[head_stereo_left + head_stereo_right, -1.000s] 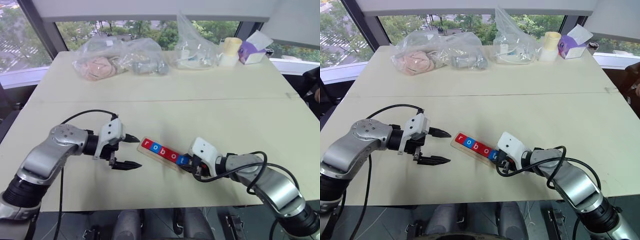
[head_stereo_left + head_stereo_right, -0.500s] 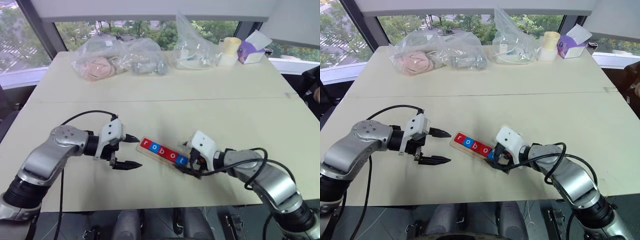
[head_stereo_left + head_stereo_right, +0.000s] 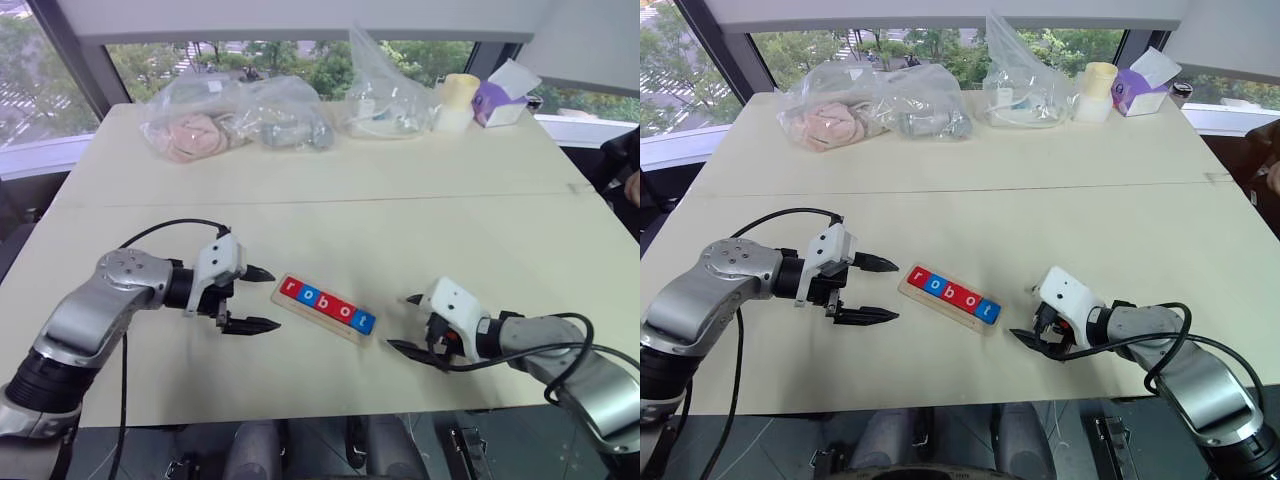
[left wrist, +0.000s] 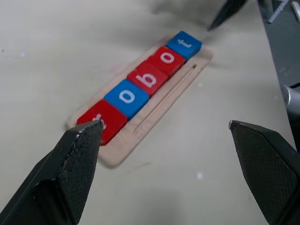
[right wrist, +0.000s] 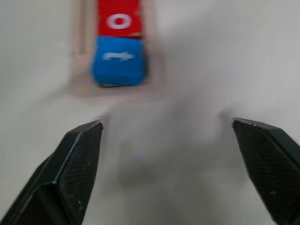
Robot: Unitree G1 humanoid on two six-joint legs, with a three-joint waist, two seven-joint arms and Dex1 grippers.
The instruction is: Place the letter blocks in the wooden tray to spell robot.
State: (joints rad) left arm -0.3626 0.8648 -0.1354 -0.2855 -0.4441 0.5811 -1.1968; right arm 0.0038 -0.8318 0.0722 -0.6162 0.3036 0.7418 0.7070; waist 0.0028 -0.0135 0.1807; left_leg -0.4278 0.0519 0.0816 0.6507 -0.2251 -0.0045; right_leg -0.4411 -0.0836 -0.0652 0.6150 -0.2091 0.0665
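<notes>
Room: windows with trees outside run behind the far edge of a pale table; a seam crosses it from side to side.
Far edge: three clear plastic bags with soft contents lie in a row; toward the far right corner stand a pale yellow cup and a purple and white box.
Wooden tray: the wooden tray lies near the near edge, about midway between the table's side edges, set at a slant so that its right end comes closer to the near edge.
Letter blocks: the letter blocks sit in the tray in one touching row, red r, blue o, red b, red o, blue t, reading "robot" from the left end to the right end.
Groove: in the left wrist view a thin groove runs along the bare strip of the tray beside the row.
Left tool: the left tool hangs just beside the tray's left end, pointing at it, fingers spread wide and grasping nothing.
Right tool: the right tool sits near the tray's right end, apart from it, fingers spread wide and empty; its wrist view looks at the blue t block with bare table between the fingers.
</notes>
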